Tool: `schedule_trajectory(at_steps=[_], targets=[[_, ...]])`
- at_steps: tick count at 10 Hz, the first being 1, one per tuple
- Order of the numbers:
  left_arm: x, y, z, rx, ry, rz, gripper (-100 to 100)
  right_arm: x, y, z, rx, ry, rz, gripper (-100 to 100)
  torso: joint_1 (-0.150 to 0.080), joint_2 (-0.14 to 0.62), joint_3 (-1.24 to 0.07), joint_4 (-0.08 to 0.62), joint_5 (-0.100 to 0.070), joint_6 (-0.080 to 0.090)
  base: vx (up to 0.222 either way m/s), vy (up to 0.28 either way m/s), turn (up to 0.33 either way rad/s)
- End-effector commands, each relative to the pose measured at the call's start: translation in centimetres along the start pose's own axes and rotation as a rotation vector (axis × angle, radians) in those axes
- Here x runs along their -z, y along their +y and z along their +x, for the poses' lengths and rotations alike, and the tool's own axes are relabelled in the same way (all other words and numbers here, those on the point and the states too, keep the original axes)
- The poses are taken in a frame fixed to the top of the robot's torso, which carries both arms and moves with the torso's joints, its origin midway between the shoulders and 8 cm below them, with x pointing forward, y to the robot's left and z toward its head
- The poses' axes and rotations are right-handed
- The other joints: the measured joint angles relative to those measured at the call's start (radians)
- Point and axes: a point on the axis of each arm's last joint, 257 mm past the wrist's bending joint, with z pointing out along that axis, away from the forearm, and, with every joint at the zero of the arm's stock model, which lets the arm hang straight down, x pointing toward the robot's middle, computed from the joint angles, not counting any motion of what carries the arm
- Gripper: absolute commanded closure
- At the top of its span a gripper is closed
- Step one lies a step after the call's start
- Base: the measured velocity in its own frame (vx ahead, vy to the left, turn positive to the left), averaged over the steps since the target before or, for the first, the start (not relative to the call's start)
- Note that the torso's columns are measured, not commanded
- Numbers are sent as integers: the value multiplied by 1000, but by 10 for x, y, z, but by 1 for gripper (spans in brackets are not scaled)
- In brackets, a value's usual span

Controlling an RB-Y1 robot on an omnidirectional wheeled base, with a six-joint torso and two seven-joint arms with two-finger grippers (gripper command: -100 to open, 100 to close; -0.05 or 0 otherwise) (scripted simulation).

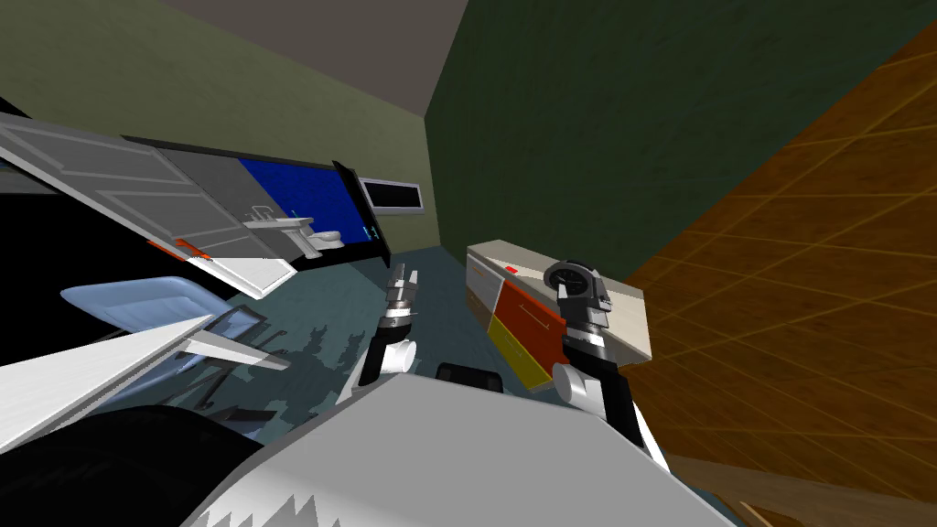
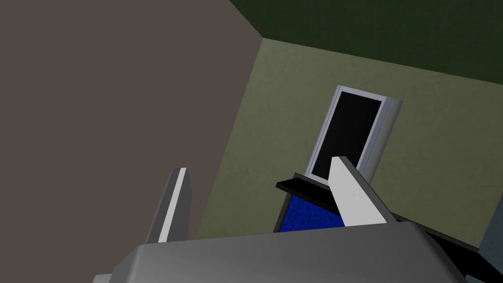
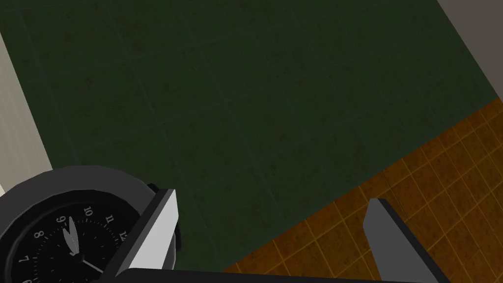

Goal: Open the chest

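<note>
Right arm (image 1: 595, 361) reaches up and forward over the chest (image 1: 526, 316), wrist at the black clock (image 1: 569, 274) standing on the chest's beige top. Right jaws are wide open and hold nothing. One finger (image 3: 159, 228) is just in front of the clock (image 3: 59, 231) rim, the other finger (image 3: 393, 240) is off to the side over a brown tiled surface (image 3: 432, 162). The chest has red, yellow and white front panels and sits ahead on the robot's right against the dark green wall (image 1: 640, 119). Left arm (image 1: 395, 320) is raised ahead of the torso, well apart from the chest. Left jaws are open and empty.
</note>
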Motion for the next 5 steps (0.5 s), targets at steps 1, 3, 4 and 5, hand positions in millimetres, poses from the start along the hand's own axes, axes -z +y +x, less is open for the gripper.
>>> schedule_trajectory(at_steps=[1,3,4,5], targets=[[0,0,0,0,0,0,0,0,0,0,0,0,0,0,0,40,-82,41,0,0,0,0,0],[0,0,0,0,0,0,0,0,0,0,0,0,0,0,0,175,-351,176,0,0,0,0,0],[0,0,0,0,0,0,0,0,0,0,0,0,0,0,0,248,-497,248,0,0,0,0,0],[0,0,0,0,0,0,0,0,0,0,0,0,0,0,0,322,-644,322,0,0,0,0,0]])
